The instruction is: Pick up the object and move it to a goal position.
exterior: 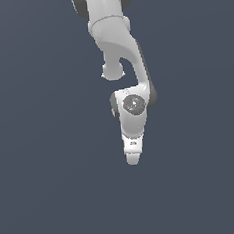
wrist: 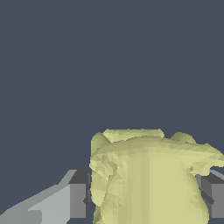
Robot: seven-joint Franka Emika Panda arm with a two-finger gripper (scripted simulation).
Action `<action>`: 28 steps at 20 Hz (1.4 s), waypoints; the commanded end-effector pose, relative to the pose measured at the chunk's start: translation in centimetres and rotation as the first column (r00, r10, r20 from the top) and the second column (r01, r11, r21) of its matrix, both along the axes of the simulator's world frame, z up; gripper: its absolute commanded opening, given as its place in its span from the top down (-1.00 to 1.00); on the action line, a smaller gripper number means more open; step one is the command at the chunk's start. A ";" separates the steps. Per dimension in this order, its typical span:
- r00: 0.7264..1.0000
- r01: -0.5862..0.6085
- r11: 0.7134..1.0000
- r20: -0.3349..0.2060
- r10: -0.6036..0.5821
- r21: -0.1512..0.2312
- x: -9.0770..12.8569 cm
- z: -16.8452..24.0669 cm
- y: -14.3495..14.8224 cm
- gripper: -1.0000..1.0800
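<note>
In the wrist view the object, a pale yellow lumpy block with notched edges, fills the gap between my gripper's two fingers. The dark pad of one finger touches one side of the block, and the other pad touches the opposite side, so the gripper is shut on it. In the exterior view the white arm reaches down and the gripper points downward, seen edge-on. The object is hidden behind the gripper in that view.
A plain dark grey-blue surface fills both views. No other objects, containers or edges show, and no goal marker is visible.
</note>
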State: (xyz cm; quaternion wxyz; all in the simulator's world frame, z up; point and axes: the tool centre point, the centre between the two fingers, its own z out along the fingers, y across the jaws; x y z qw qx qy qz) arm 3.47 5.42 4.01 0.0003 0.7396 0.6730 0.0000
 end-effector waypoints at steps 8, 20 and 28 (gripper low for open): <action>1.000 0.000 1.000 0.000 0.000 0.000 0.2 2.3 -0.5 1.00; 1.000 -0.002 1.000 -0.001 0.002 0.002 1.4 13.3 -2.6 1.00; 1.000 -0.003 1.000 -0.001 0.003 0.003 2.6 22.4 -4.5 1.00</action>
